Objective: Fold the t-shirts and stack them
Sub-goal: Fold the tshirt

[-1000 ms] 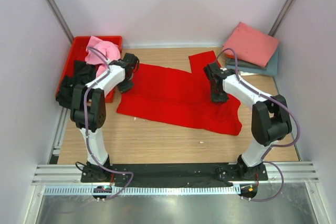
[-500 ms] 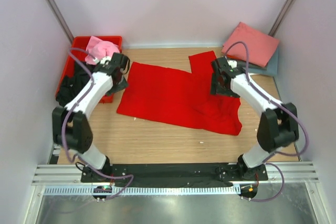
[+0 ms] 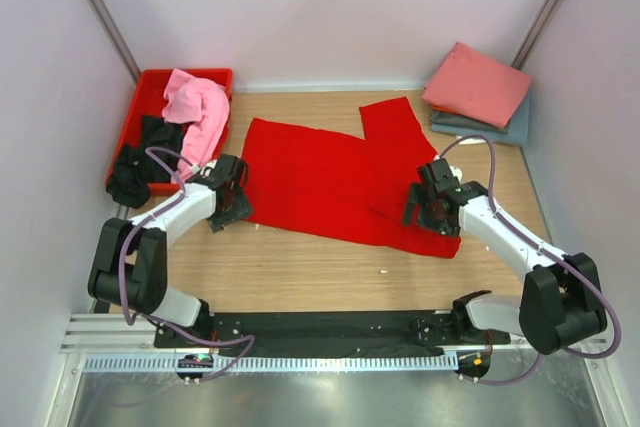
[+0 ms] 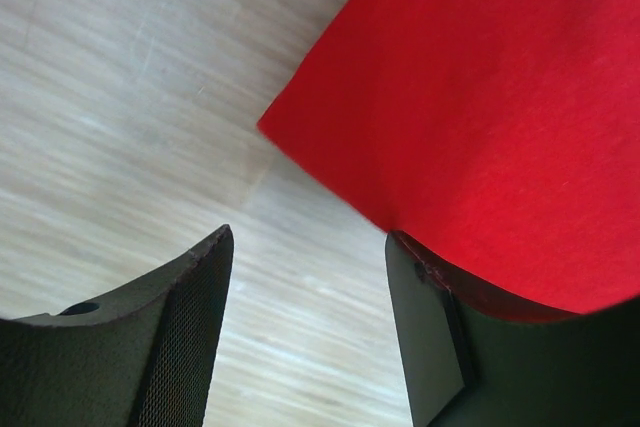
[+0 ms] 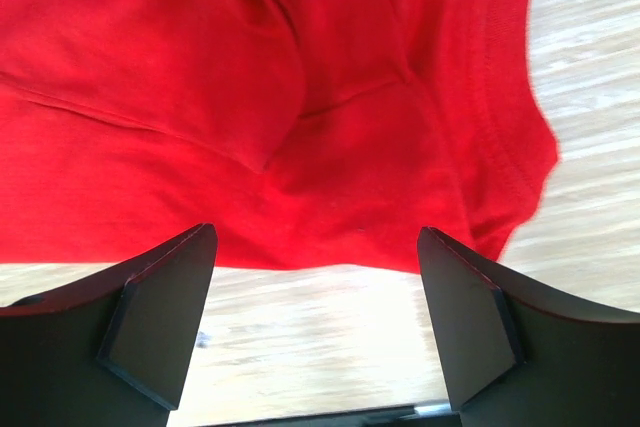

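Note:
The bright red t-shirt (image 3: 330, 182) lies spread flat on the wooden table. My left gripper (image 3: 230, 207) is at its near-left corner, open. In the left wrist view the gripper (image 4: 310, 317) has bare wood between its fingers, and the red cloth (image 4: 500, 117) lies beneath the right finger (image 4: 430, 327). My right gripper (image 3: 428, 209) is over the near-right hem, open. In the right wrist view the gripper (image 5: 315, 317) shows wood between the fingers, with the red shirt's hem (image 5: 300, 97) between their tips. A folded salmon pink shirt (image 3: 478, 82) lies on a grey-blue one (image 3: 505, 129) at the back right.
A red plastic crate (image 3: 150, 87) stands at the back left, holding a light pink shirt (image 3: 195, 107) and a black shirt (image 3: 140, 162). White walls close in both sides and the back. Bare wood runs along the near edge of the table.
Both grippers have opened and drawn back from the shirt's far part to its near corners. The red shirt lies about where it was.

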You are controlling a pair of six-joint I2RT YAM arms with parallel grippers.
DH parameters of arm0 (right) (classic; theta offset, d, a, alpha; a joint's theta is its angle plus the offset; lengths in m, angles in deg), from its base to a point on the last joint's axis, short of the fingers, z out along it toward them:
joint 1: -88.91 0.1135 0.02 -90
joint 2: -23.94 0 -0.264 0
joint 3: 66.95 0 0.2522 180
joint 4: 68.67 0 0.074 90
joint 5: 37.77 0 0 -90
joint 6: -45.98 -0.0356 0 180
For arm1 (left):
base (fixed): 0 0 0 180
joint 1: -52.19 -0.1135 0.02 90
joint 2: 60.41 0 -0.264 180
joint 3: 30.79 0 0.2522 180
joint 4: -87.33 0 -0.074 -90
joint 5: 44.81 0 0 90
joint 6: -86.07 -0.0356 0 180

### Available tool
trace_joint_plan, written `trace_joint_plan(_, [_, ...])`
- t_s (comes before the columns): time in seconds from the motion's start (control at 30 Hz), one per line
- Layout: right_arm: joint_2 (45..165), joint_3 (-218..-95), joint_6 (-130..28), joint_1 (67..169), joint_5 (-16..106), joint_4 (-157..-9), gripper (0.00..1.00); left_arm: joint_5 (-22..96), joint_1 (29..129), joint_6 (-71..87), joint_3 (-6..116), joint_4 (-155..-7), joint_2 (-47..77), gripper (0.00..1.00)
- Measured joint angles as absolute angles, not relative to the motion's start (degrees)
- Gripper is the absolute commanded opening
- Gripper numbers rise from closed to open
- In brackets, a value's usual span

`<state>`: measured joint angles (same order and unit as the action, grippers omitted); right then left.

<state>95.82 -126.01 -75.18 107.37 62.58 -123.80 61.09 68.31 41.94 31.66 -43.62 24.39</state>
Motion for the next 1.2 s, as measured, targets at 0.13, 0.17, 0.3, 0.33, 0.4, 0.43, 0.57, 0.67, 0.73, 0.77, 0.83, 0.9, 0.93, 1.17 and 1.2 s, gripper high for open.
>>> trace_joint_plan(0.13, [94.0, -124.8, -77.5, 107.4, 60.9, -120.9, 0.88, 61.9, 68.3, 42.3, 31.1, -47.9, 25.1, 0.63])
trace_joint_plan(0.17, [93.9, -124.5, -78.0, 107.4, 60.5, -120.1, 0.88, 62.2, 68.3, 42.3, 30.9, -48.9, 25.4, 0.62])
trace_joint_plan(0.3, [95.2, -123.0, -79.6, 107.4, 59.0, -117.5, 0.88, 64.1, 68.3, 42.6, 30.0, -51.8, 26.2, 0.56])
trace_joint_plan(0.33, [96.0, -122.8, -80.0, 107.4, 58.9, -116.9, 0.88, 64.7, 68.3, 42.7, 29.9, -52.4, 26.5, 0.53])
trace_joint_plan(0.4, [97.6, -122.7, -80.4, 107.1, 58.6, -115.9, 0.88, 65.6, 68.3, 43.3, 29.9, -53.6, 27.6, 0.36])
trace_joint_plan(0.43, [98.6, -122.6, -80.6, 106.9, 58.5, -115.1, 0.88, 65.9, 68.3, 43.4, 29.9, -54.0, 28.3, 0.28])
trace_joint_plan(0.57, [103.4, -122.6, -80.6, 104.6, 58.0, -112.3, 0.88, 66.7, 68.5, 43.5, 31.5, -56.0, 30.7, 0.0])
trace_joint_plan(0.67, [105.9, -123.4, -80.5, 102.5, 58.1, -110.8, 0.88, 66.8, 68.6, 43.0, 31.6, -56.6, 31.0, 0.0])
trace_joint_plan(0.73, [106.6, -123.9, -80.4, 101.4, 58.6, -110.5, 0.88, 66.4, 68.7, 43.0, 30.5, -57.0, 29.8, 0.0])
trace_joint_plan(0.77, [106.9, -124.0, -80.4, 101.0, 58.9, -110.2, 0.88, 66.2, 68.8, 43.1, 29.6, -57.0, 28.7, 0.0])
trace_joint_plan(0.83, [107.1, -124.2, -80.3, 100.3, 59.8, -109.8, 0.88, 65.5, 69.3, 43.7, 26.4, -55.9, 24.4, 0.0])
trace_joint_plan(0.9, [107.3, -124.3, -80.1, 99.8, 60.7, -109.5, 0.89, 64.7, 69.9, 44.1, 23.3, -54.0, 19.0, 0.0])
trace_joint_plan(0.93, [107.4, -124.3, -80.1, 99.7, 61.1, -109.5, 0.89, 64.3, 70.3, 44.4, 22.2, -52.7, 16.3, 0.0])
trace_joint_plan(1.17, [104.7, -123.6, -79.9, 99.5, 62.8, -111.7, 0.89, 60.6, 70.7, 46.4, 18.9, -44.1, 1.3, 0.48])
trace_joint_plan(1.2, [103.1, -123.6, -79.6, 99.5, 63.2, -113.0, 0.89, 60.3, 70.6, 46.5, 19.2, -42.7, -0.1, 0.55])
